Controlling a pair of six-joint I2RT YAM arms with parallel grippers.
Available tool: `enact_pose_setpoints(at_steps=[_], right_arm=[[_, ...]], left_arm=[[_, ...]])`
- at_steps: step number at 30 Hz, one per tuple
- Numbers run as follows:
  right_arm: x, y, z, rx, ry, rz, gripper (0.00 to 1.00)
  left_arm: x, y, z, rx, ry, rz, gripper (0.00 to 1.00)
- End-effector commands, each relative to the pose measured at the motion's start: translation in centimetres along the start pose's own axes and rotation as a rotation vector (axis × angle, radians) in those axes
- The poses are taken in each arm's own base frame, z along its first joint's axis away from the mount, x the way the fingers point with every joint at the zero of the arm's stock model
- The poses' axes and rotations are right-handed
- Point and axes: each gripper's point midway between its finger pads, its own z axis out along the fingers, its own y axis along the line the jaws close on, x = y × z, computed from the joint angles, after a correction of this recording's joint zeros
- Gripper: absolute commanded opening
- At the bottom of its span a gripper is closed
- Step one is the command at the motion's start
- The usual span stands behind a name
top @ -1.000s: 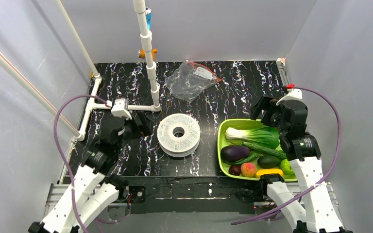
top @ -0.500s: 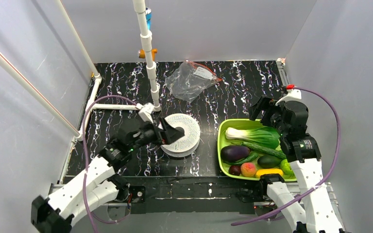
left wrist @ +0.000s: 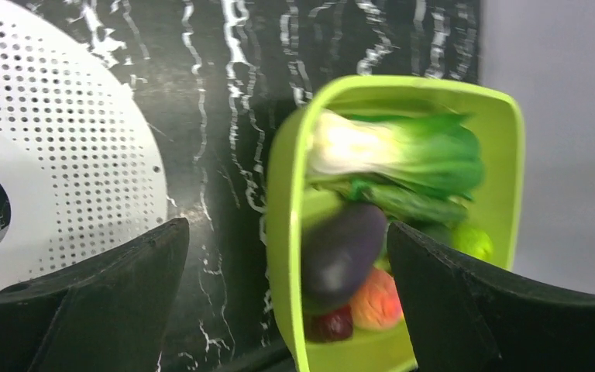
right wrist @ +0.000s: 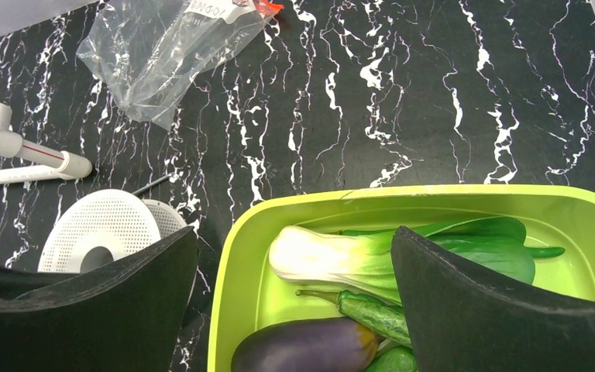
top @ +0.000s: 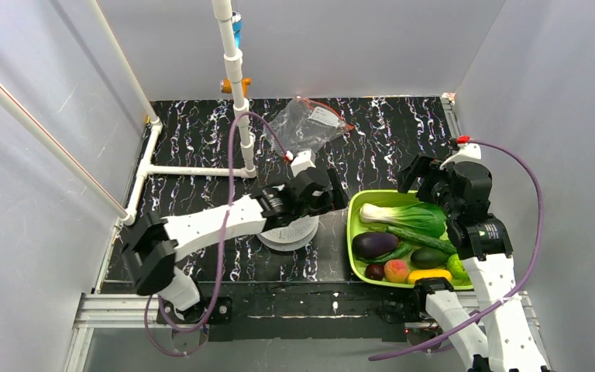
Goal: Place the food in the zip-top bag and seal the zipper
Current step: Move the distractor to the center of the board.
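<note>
One lime-green plastic tray [top: 354,232] sits on the black marbled table [top: 201,132], just right of the left tool [top: 335,198] and under the right tool [top: 422,174]. It holds nine toy foods. Nearest lie:

- one dark red plum [top: 374,271]
- one orange-pink peach [top: 396,270]
- one yellow piece [top: 429,275]
- one bright green round fruit [top: 457,266]

Behind them are one purple eggplant [top: 374,245], one dark avocado [top: 429,257], one green chili pepper and one other green vegetable [top: 422,239]. One white-stemmed bok choy [top: 403,217] lies farthest back.

One white perforated spool [top: 290,231] lies beneath the left arm, just left and in front of that tool. One crinkly clear zip-top bag [top: 302,128] lies well beyond both tools near the table's far edge. Its red-orange zipper strip [top: 333,108] runs along the far right side.

The left arm reaches from its near-left base low across the spool. Its tool's fingers [left wrist: 93,310] are spread wide at the tray's left rim. The right arm rises from its base and bends forward. Its tool's fingers [right wrist: 496,310] are also spread wide, above the tray's far right part.
</note>
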Motion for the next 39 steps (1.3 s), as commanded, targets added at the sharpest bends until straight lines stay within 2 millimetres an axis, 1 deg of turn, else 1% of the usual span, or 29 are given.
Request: enact_pose_setpoints(at_steps=[1,3,5,9,14,17,19,22,23,25,28,30,33,35,38,39], right_arm=[[-2.0,0.2,-1.4,0.006,-0.069,-0.018,1.0],[-2.0,0.1,-1.6,0.007,-0.077,-0.019,1.0],[-1.9,0.2,-1.6,0.001,-0.078,-0.021,1.0],[-1.7,0.1,-1.4,0.004,-0.066,-0.02,1.0],[-1.8,0.3,-1.5,0.0,-0.065,-0.018,1.0],[-1.8,0.2,-1.4,0.003,-0.068,-0.013,1.0],[-1.7,0.2,-1.4,0.0,-0.067,-0.01,1.0],[-1.6,0.3,-1.4,-0.004,-0.061,-0.009,1.0],[-1.6,0.3,-1.4,-0.002,-0.058,-0.008,1.0],[-1.6,0.2,-1.4,0.004,-0.06,-0.005,1.0],[-1.6,0.3,-1.4,-0.004,-0.065,-0.002,1.0],[-1.4,0.4,-1.2,-0.011,-0.059,0.001,1.0],[-1.2,0.6,-1.0,-0.021,-0.052,0.005,1.0],[-1.0,0.7,-0.7,-0.032,-0.043,0.011,1.0],[-0.3,1.2,-0.1,-0.06,-0.017,0.028,1.0],[-0.2,1.4,0.0,-0.069,-0.008,0.032,1.0]], left_arm=[[-0.4,1.3,2.4,-0.158,-0.034,-0.068,1.0],[0.0,0.3,3.6,-0.148,-0.012,-0.061,1.0],[0.1,-1.1,4.7,-0.118,0.016,-0.037,1.0],[0.1,-2.3,6.2,-0.108,0.039,0.007,0.99],[0.6,0.7,7.4,-0.257,0.07,-0.036,0.99],[0.9,2.3,8.2,-0.327,0.125,-0.088,0.99],[1.1,3.2,8.9,-0.358,0.162,-0.082,1.0],[0.9,5.3,8.9,-0.429,0.171,-0.071,0.99],[0.6,6.2,8.5,-0.457,0.157,-0.061,0.99],[-0.2,7.7,7.1,-0.502,0.106,-0.042,0.99],[-0.4,11.5,4.9,-0.579,0.071,-0.051,0.99],[-0.8,14.3,2.8,-0.627,0.051,-0.066,0.99],[-1.7,17.6,-0.4,-0.672,0.001,-0.062,1.0],[-3.1,19.8,-2.6,-0.691,-0.047,-0.045,0.99],[-5.9,23.9,-6.7,-0.754,-0.129,0.046,0.99],[-6.9,24.7,-7.7,-0.759,-0.146,0.07,1.0]])
